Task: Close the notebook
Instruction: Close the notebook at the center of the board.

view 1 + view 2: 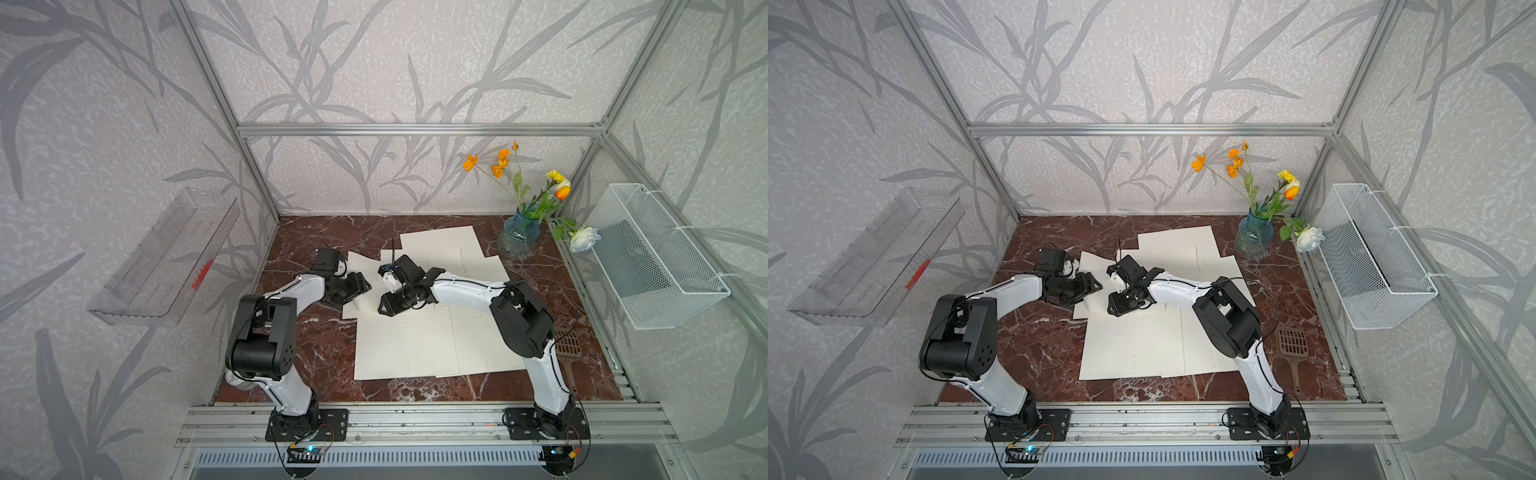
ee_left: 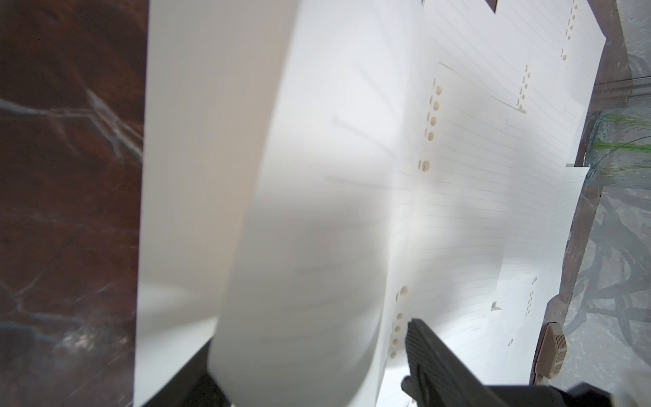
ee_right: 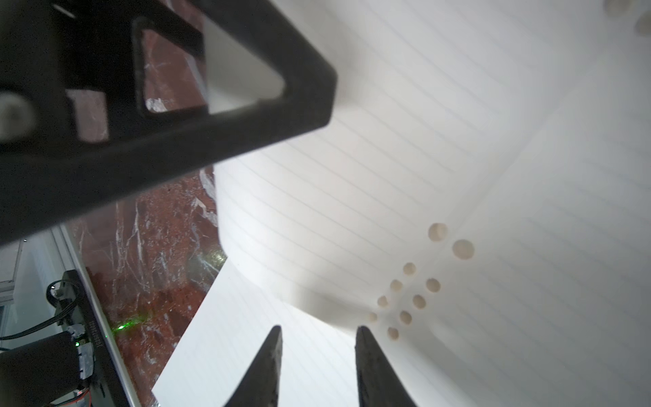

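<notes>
Notebook: cream lined loose-leaf notebook [image 1: 415, 345] with punched holes is lying spread open in the middle of the red-brown marble worktop [image 1: 316, 345]. More sheets of the same kind are fanning out behind it towards the back wall.

Lifted page: one curled cream sheet [image 2: 299, 246] is standing up off the left side of the spread, right by the punch holes. My guess is it's the leaf being turned over to shut the thing.

Left claw [image 1: 358, 286]: it's sitting low at the left edge of the pages, jaws wide apart. In the left wrist view the curled sheet is passing between the two fingers [image 2: 422, 352], so it's looking more like cradling than pinching.

Right claw [image 3: 318, 349]: it's hanging just above the lined paper near the holes, jaws parted with nothing between them. It's probably sitting there to pin the spine side down so the page doesn't drag everything along.

Progress: still open, so I'm calling this early.

Worry: thin floppy paper is going to buckle or slip out if the left claw isn't closing first.
</notes>
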